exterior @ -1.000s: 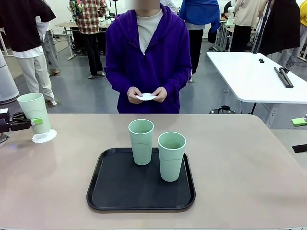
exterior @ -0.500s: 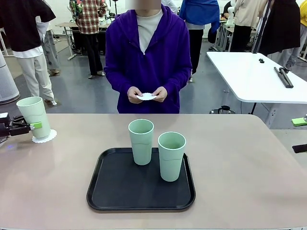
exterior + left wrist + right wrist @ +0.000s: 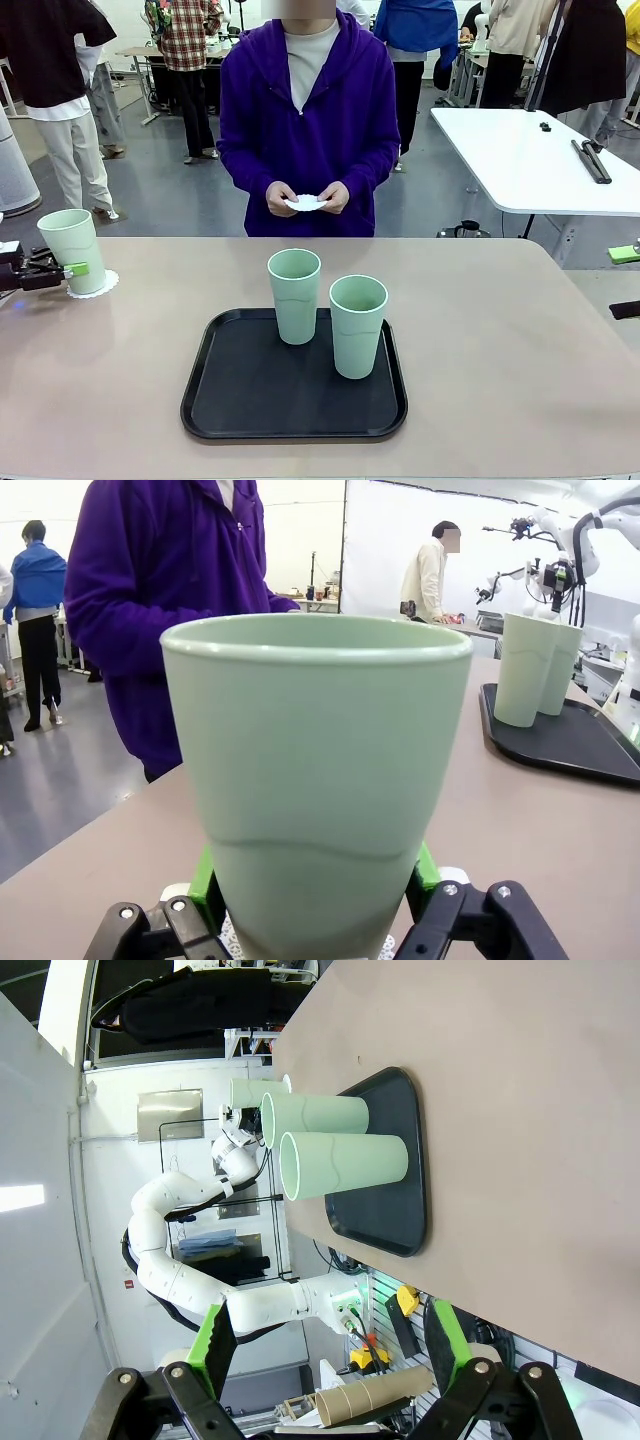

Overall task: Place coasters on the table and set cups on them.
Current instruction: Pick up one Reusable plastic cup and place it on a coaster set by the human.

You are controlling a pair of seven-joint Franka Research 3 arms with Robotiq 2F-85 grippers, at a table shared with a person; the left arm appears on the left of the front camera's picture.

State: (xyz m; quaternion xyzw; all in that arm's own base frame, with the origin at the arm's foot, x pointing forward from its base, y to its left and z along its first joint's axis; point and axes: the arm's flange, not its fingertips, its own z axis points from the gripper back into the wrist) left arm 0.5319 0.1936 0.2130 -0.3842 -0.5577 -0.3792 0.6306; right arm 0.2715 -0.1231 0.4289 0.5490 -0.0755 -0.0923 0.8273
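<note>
At the table's [image 3: 500, 350] far left edge my left gripper [image 3: 64, 270] is shut on a mint-green cup [image 3: 72, 250], low on its body. The cup stands upright, its base down on a lacy white coaster [image 3: 103, 281]. In the left wrist view the cup [image 3: 315, 770] sits between the green pads, with the coaster's edge [image 3: 452, 876] peeking out beneath. Two more cups [image 3: 295, 295] [image 3: 357, 325] stand on the black tray [image 3: 230, 400]. The person across holds another coaster [image 3: 305, 203] in both hands. My right gripper [image 3: 330, 1345] is open and holds nothing, off to the table's right.
The black tray lies in the middle of the near half of the table. A white table [image 3: 530, 160] stands behind at the right. Bare tabletop stretches left and right of the tray. Other people stand in the background.
My left gripper has lowered the cup, from hovering above the coaster to resting on it. The person's hands and the tray cups have not moved.
</note>
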